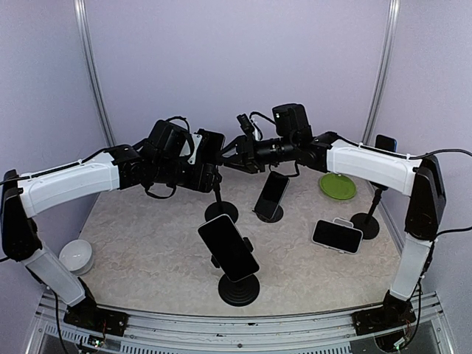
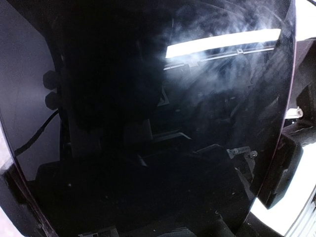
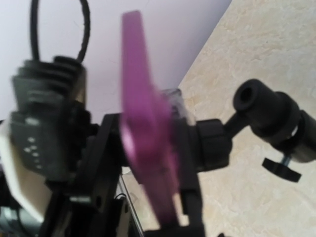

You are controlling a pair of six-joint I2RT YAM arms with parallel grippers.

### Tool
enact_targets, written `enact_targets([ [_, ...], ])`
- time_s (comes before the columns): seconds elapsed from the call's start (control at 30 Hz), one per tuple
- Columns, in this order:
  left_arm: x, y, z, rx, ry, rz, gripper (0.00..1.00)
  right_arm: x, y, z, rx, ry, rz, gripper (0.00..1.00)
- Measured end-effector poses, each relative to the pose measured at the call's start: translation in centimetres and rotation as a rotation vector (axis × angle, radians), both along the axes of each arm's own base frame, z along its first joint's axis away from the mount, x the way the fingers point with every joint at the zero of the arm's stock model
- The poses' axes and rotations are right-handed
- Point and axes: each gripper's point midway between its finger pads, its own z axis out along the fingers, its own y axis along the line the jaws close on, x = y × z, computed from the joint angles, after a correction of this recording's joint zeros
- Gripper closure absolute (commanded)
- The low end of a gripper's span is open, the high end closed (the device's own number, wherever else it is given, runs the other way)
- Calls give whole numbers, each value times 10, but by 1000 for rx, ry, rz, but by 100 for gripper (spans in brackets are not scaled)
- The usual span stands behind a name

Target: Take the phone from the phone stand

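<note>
I see the phone (image 2: 148, 123) very close up. Its dark, shiny screen fills almost my whole picture. A bright strip of light (image 2: 222, 44) shines near the phone's top right.

Top view comes in bright and even, with soft light from above. There are only faint shadows on the table (image 1: 147, 243), and the poles (image 1: 92, 66) bow at the edges. Left wrist is nearly black: the phone (image 2: 148, 123) fills it, with one white lamp reflection (image 2: 222, 44) in hazy glare. Right wrist is smeared, the phone's purple edge out of focus.
</note>
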Motion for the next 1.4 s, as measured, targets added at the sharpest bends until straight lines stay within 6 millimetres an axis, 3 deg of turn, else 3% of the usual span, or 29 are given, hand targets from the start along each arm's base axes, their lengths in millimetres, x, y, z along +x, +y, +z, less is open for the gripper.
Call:
enact_targets([
  [0.23,0,0,0,-1,0,0,47,3,3,-10,-12,15,1,60],
  [0.43,-1,-1,0,-3,1,-4,50,5,4,-12,-16,12,2,62],
  [0.8,3,4,1,-20,2,11,56,8,8,-8,-14,-21,13,100],
  [1.17,7,20,5,-64,19,10,64,11,7,-7,1,-72,21,100],
  [1.4,0,21,13,-168,56,-81,65,12,5,-7,4,-108,43,100],
])
